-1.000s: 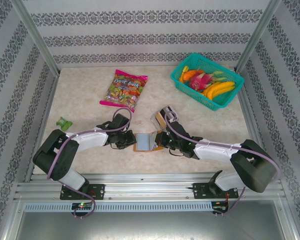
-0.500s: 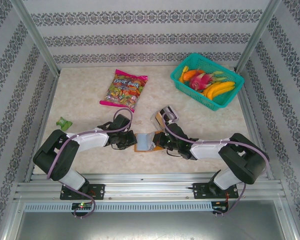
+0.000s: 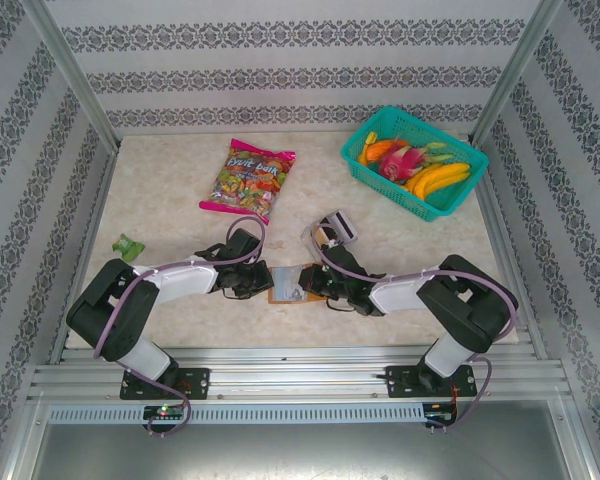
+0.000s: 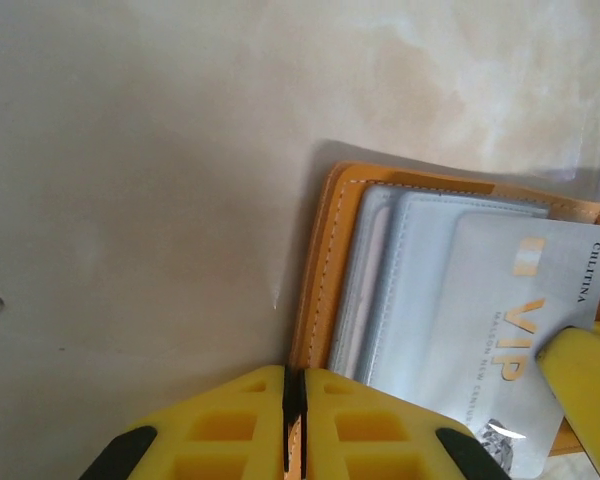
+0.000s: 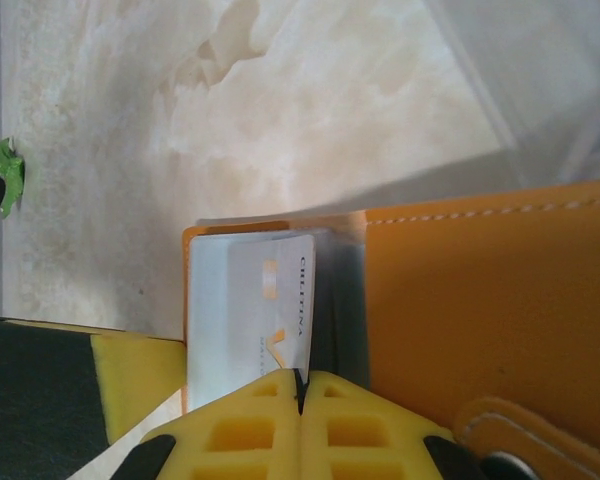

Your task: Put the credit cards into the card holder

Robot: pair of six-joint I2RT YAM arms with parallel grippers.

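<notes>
- Where the table's left side runs, one small green scrap is seen, well apart from everything else.
- One candy bag is laid flat farther back, left of centre.
- Two arms are counted. The left arm is kept low over the table, its elbow bent near the base and its forearm pointed rightward at the middle.
- The left claw is pressed together on the holder's left edge, so the orange rim is pinched between its yellow fingers.
- One holder is found at the table's front middle, between the two claws. It is spread open with its pale pockets turned up.
- One card, silver with "VIP" in gold, is laid over those pockets. Whether its end is slipped inside one cannot be told.
- The right claw is closed on the card's near edge, with the thin plastic nipped between its yellow fingers.
- One clear tray is seen just behind the holder.
- The right arm is folded tightly, its elbow raised near the base and its forearm held low and pointed leftward at the holder.
- One teal basket of fruit is set at the far right corner.
</notes>
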